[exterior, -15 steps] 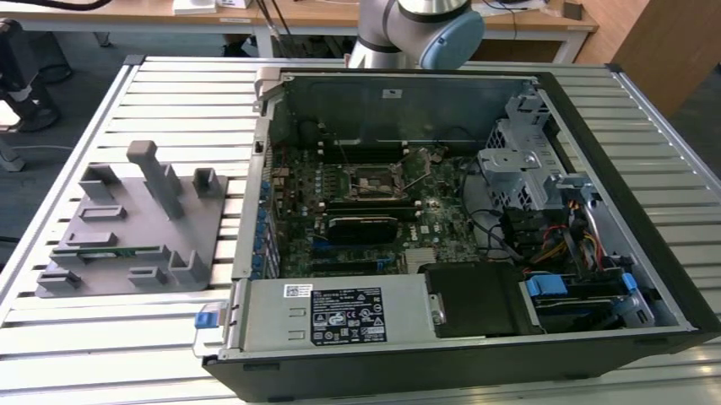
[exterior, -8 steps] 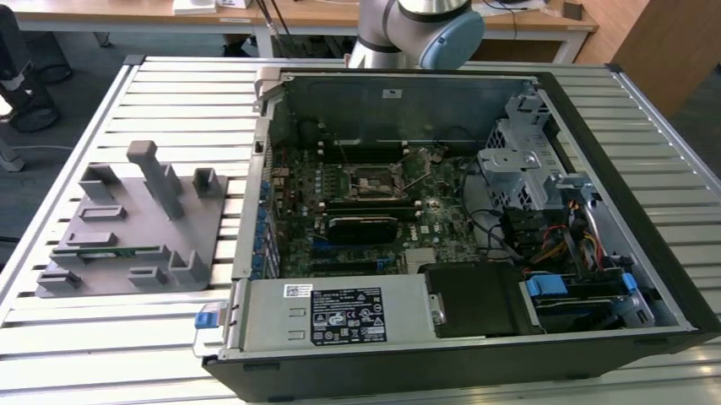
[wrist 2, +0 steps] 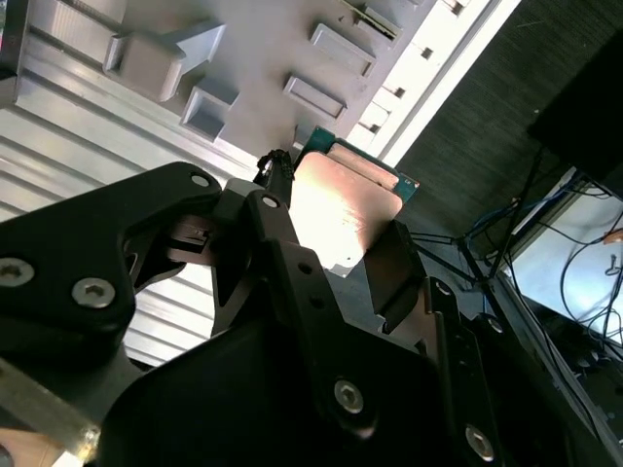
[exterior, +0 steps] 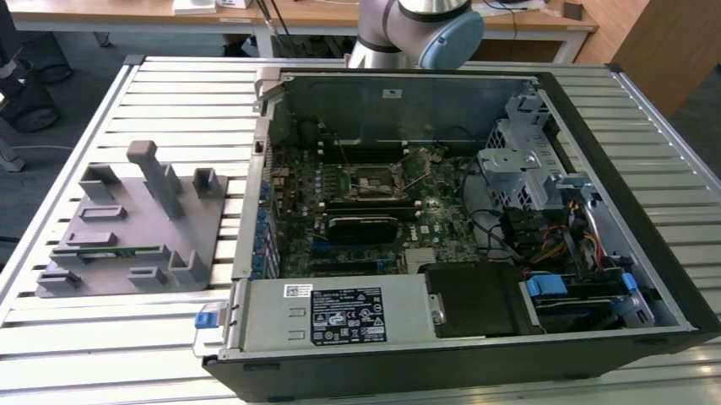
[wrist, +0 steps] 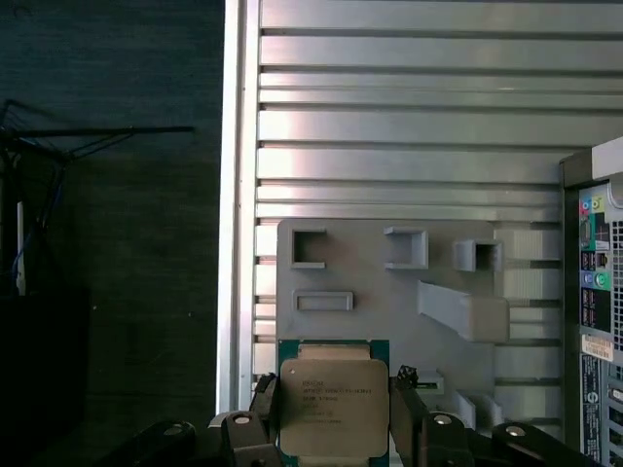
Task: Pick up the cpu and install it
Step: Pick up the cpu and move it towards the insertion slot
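The cpu, a flat square chip with a silver-grey metal top and a green rim, sits between the two black fingers of my gripper, which is shut on its opposite edges. In the second wrist view the cpu shines brightly between the same fingers of the gripper. It hangs well above the grey parts fixture. In the exterior view the open computer case lies on the slatted table, with the motherboard's square socket near its middle.
The grey fixture with raised holders lies on the exterior view's left of the case, a green memory stick in one slot. The arm rises behind the case. Drive cages and cables crowd the case's right side.
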### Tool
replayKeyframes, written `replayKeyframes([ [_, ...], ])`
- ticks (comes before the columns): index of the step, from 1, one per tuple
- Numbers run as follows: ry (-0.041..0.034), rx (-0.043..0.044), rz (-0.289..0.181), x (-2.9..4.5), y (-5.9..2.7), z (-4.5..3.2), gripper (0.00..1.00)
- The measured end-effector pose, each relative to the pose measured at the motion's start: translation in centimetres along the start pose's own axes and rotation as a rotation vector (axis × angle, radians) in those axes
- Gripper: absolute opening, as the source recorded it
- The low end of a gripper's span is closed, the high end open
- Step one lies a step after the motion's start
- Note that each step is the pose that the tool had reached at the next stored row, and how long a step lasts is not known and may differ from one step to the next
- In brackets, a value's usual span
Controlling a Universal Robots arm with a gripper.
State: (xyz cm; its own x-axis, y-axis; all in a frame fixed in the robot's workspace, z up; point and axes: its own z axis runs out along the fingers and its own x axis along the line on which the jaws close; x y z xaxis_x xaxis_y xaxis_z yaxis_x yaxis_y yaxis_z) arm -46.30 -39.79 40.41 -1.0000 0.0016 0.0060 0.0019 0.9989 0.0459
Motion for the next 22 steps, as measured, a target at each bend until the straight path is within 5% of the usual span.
replayKeyframes([
  [22,0.0002,-0.0005,0.000,-1.94,0.01,0.20,0.54],
])
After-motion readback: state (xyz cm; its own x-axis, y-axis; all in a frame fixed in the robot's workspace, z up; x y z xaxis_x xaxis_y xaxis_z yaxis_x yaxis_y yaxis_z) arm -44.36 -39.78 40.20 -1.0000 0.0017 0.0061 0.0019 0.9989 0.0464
